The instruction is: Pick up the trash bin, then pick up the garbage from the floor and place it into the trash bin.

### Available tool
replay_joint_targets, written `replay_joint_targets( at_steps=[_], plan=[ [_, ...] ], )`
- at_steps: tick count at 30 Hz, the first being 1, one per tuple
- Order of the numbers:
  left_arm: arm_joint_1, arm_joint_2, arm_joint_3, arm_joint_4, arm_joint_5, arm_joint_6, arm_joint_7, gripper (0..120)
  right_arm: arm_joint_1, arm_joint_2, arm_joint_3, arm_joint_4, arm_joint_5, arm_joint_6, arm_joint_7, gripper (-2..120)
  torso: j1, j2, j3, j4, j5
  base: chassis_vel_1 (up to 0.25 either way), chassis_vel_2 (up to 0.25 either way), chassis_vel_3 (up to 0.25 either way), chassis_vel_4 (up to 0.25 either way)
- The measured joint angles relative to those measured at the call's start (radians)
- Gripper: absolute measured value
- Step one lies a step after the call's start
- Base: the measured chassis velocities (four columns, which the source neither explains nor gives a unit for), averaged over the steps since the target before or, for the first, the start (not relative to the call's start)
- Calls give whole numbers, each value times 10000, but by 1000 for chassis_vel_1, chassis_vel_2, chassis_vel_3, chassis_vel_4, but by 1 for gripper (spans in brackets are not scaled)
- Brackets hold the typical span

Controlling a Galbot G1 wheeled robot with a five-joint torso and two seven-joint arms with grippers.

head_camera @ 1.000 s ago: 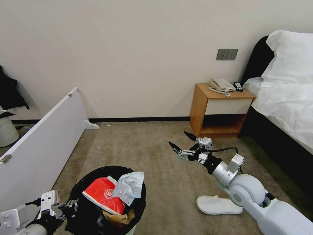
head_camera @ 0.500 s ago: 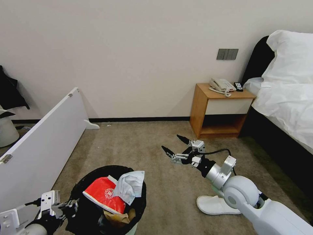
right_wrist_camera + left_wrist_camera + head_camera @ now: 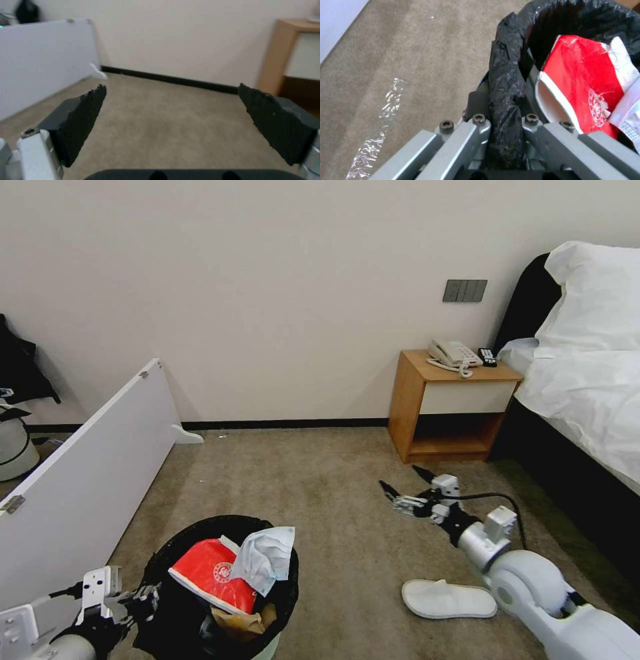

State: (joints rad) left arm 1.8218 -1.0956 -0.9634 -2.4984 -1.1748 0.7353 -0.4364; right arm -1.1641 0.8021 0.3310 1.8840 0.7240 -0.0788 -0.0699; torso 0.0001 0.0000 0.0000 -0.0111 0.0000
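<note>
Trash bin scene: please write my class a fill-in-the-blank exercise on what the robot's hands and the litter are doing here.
1. The left hand is shut on the trash bin's ____.
2. The right hand hangs over the carpet with its fingers ____.
3. One white ____ lies on the carpet beside the right arm.
4. A red packet sits ____ the trash bin.

Missing words: rim; open; slipper; inside

Hotel bedroom: bed (image 3: 587, 380), bedside phone (image 3: 453, 355)
</note>
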Motion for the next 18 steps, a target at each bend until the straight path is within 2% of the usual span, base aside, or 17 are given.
replay_joint_targets(
  at_steps=[7,18],
  plan=[
    [-34,38,59,40,31,0,21,4,-1334,171,1276,151,-348,-87,-10,100,0,0,0,-2,0,0,0,0,0],
    [-19,66,45,45,25,1,26,4,-2416,533,2291,99,-1332,-250,-209,100,0,0,0,-1,0,0,0,0,0]
  ],
)
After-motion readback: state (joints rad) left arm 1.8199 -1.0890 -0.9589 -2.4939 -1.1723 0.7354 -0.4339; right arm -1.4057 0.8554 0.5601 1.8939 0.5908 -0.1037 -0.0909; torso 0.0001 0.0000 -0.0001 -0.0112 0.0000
